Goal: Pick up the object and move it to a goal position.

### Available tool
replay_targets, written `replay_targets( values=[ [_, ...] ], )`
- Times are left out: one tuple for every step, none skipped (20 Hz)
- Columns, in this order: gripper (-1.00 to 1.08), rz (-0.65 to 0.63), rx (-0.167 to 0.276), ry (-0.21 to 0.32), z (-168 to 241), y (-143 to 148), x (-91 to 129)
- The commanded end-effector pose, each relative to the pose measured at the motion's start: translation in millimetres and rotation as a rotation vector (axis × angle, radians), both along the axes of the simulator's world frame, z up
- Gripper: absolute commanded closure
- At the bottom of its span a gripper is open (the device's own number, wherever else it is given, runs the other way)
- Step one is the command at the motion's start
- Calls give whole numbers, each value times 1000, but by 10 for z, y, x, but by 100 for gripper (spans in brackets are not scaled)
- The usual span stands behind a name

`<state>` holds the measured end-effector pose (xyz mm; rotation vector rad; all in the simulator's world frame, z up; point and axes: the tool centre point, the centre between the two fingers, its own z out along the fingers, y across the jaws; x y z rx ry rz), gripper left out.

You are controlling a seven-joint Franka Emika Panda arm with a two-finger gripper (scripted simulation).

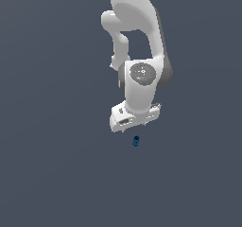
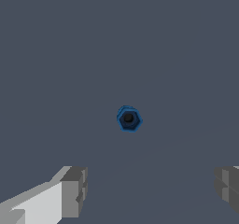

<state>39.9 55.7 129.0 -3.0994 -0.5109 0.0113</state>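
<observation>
The object (image 2: 129, 119) lies alone on the floor (image 1: 47, 174), just ahead of the spread pincer (image 2: 149, 190); judged, centre the fingers (image 2: 73, 190) around it before descending and closing gently.

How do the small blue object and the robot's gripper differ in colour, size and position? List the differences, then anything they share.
Colour: the object is dark blue with a darker centre; the gripper is white with grey fingers.
Size: the object is tiny; the gripper is far larger, its open jaws standing much wider than the object.
Position: the object rests on the grey floor; the gripper hangs apart from it, not touching.
Shared: both are seen against the same plain grey floor.
</observation>
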Motion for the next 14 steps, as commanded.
replay_targets(
  values=[
    [-92,60,0,-2,-113,56,86],
    [-92,79,0,-3,-152,75,113],
    [-92,97,0,-4,-187,92,138],
    [-92,113,0,-4,-220,108,159],
    [-92,128,1,-5,-249,121,179],
    [-92,140,1,-5,-275,134,195],
    [-92,151,1,-6,-298,144,209],
    [-92,161,1,-6,-317,153,221],
    [-92,168,1,-7,-333,161,231],
    [-92,174,1,-7,-345,166,238],
    [-92,178,1,-7,-354,170,244],
    [-92,181,1,-7,-359,173,247],
    [-92,182,1,-7,-361,174,248],
    [-92,176,1,-6,-356,170,238]
  ],
)
